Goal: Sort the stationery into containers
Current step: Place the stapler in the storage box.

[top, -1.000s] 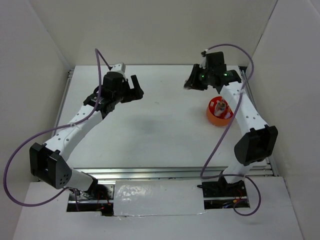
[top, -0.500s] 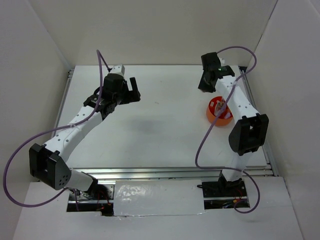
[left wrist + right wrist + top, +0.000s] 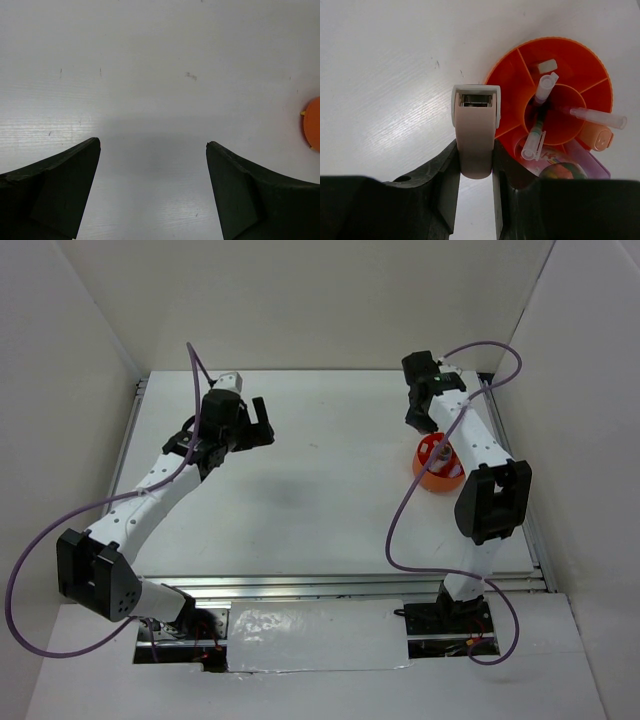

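The left gripper [image 3: 265, 422] is observed at the far left of the white table [image 3: 320, 500], its jaws spread wide and nothing between them; in its wrist view [image 3: 153, 145] only bare table is seen under the gap, and a sliver of the orange tub [image 3: 314, 124] is noted at the right edge. Further right, the right gripper [image 3: 419, 426] is found at the far right of the table, just beside the orange tub [image 3: 430, 480]. Its jaws are closed narrowly on a stubby pink tube [image 3: 476, 132], which is gripped at its rounded end, the white-collared end pointing away. The tube is seen against the tub's near rim [image 3: 580, 60], not lodged in any compartment. Inside the tub, clear-capped pens [image 3: 545, 86] are recorded in the inner ring, a small white block [image 3: 543, 65] in an outer compartment, and an orange block [image 3: 597, 138] and a lilac item [image 3: 587, 161] toward the right side.
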You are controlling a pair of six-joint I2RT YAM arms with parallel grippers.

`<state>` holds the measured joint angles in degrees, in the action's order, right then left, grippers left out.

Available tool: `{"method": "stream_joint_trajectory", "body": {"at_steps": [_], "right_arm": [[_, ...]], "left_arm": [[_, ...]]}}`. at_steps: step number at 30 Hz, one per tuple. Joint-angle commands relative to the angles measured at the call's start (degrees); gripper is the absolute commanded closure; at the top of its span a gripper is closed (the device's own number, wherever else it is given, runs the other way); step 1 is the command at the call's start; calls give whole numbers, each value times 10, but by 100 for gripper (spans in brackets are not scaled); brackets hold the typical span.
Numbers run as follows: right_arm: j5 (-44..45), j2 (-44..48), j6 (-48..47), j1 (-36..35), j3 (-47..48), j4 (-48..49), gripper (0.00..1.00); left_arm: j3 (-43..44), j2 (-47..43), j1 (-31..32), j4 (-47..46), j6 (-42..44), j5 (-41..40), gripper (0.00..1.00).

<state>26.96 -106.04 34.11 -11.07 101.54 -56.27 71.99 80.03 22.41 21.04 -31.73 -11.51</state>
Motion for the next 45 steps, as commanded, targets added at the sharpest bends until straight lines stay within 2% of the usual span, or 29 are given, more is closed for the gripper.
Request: {"method": "stream_joint_trajectory", "body": {"at_steps": [1, 4, 7, 15, 23, 31, 34, 41, 45], "right_arm": [[25, 7, 31, 8, -10, -12, 100], [22, 4, 38, 17, -13, -15, 100], [22, 8, 45, 22, -20, -18, 95], [12, 14, 44, 36, -36, -14, 93], [2, 7, 41, 39, -42, -13, 84], [-9, 9, 39, 39, -49, -9, 69], [-12, 12, 36, 40, -52, -6, 56], [-24, 19, 25, 40, -40, -5, 40], [-48, 29, -1, 29, -13, 0, 41]], "left_arm": [[-3, -9, -5, -11, -4, 13, 1], [-4, -13, -8, -11, -4, 14, 1], [-6, -15, -11, -11, -3, 18, 1], [1, -5, -13, -7, -6, 26, 1], [0, -4, -16, -5, -3, 26, 1], [2, 0, -18, -4, -4, 30, 1], [3, 0, -18, -5, -3, 31, 1], [4, 1, -18, -2, -4, 32, 1], [5, 0, -18, -5, 3, 30, 1]]}}
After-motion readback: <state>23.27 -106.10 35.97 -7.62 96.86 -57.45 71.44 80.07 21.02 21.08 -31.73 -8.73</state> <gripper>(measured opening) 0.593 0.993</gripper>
